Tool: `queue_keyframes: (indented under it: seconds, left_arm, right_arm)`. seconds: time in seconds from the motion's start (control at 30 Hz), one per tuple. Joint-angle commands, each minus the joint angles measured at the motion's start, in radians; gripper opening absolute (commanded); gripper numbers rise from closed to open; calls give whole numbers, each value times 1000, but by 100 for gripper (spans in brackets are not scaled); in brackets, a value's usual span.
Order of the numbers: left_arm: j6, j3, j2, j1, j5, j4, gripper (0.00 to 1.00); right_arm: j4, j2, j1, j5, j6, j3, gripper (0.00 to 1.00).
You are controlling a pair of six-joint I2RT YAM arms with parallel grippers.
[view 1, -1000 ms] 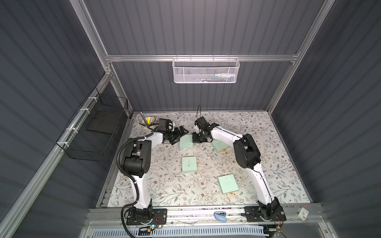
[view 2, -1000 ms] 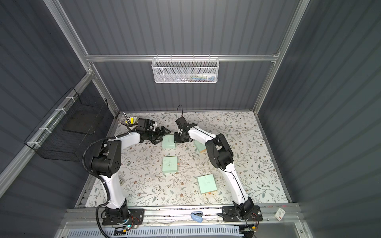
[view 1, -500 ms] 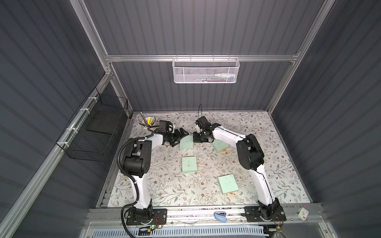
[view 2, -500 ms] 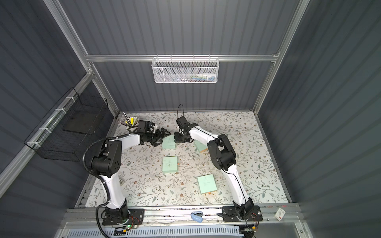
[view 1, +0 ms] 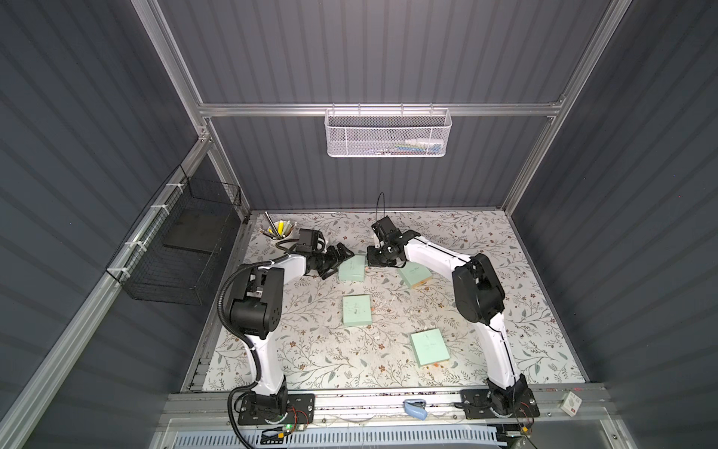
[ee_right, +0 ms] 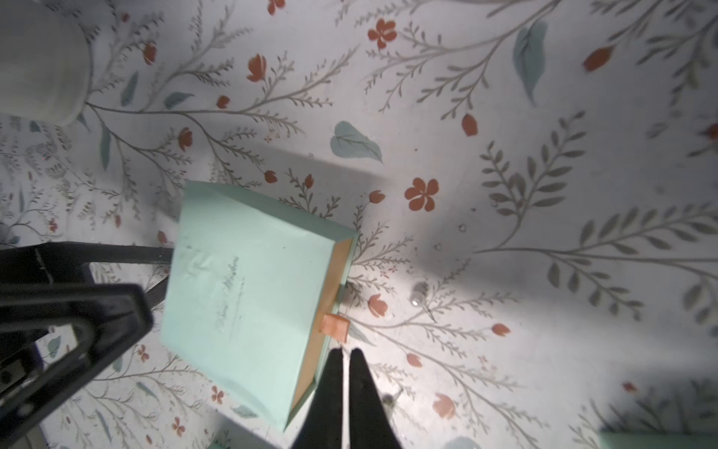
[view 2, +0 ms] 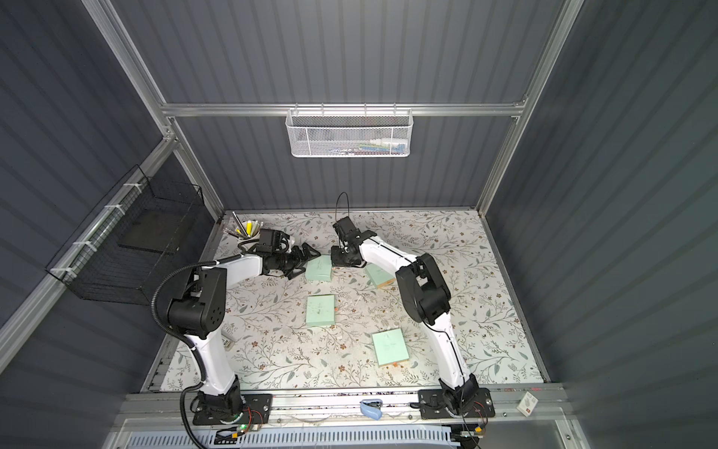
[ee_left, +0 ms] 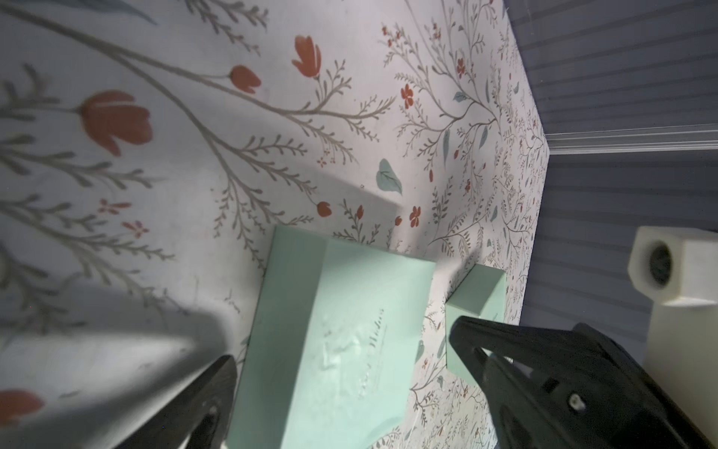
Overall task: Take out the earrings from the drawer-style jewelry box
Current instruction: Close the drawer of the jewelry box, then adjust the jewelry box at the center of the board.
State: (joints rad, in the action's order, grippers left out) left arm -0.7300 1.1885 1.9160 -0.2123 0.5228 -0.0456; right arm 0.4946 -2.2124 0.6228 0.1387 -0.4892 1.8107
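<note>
On the floral counter (view 1: pixel 318 350), a mint jewelry box (ee_right: pixel 248 291) is approached by the widely spread left gripper (ee_left: pixel 342 346). The right gripper (ee_right: pixel 345 352), almost pressed together and empty, is just short of the box's orange tab (ee_right: pixel 335 327). A whitish earring (ee_right: pixel 417 297) is seen on the counter just beside it.

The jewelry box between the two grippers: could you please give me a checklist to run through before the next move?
1. Left gripper open, straddling the jewelry box: ok.
2. Left gripper clamping the box: not ok; tablecloth shows between one finger and the box.
3. Right gripper lined up with the orange pull tab: ok; its tips are just short of it.
4. Tab between the right fingers: not ok; they are nearly together with nothing between.
5. Drawer pulled out: cannot tell.
6. Loose pearl earring on the tablecloth, clear of the right fingers: ok.
</note>
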Motion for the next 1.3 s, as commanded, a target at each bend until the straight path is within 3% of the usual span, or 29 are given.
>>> queue_keyframes:
  seconds: [0.0, 0.23, 0.4, 0.6, 0.7, 0.9, 1.27]
  left_arm:
    - [-2, -7, -94, 2, -49, -38, 100]
    - [47, -32, -238, -52, -79, -109, 100]
    - [78, -10, -257, -239, -105, -150, 100]
    - [66, 100, -121, -420, -116, -151, 100]
    - [46, 155, -35, -444, -108, -131, 100]
    - [6, 276, 120, -445, -93, -108, 100]
    - [-58, 444, 307, -446, -50, -70, 100]
  right_arm:
    - [-17, 114, -22, -22, 11, -55, 12]
    - [-67, 356, -110, -22, 28, -308, 22]
    - [-167, 495, -230, 47, -10, -552, 39]
    - [-337, 529, -368, 185, -84, -755, 56]
    - [-421, 510, -411, 280, -123, -804, 64]
    - [-471, 475, -431, 295, -131, -816, 78]
    - [-531, 408, -454, 398, -158, -812, 86]
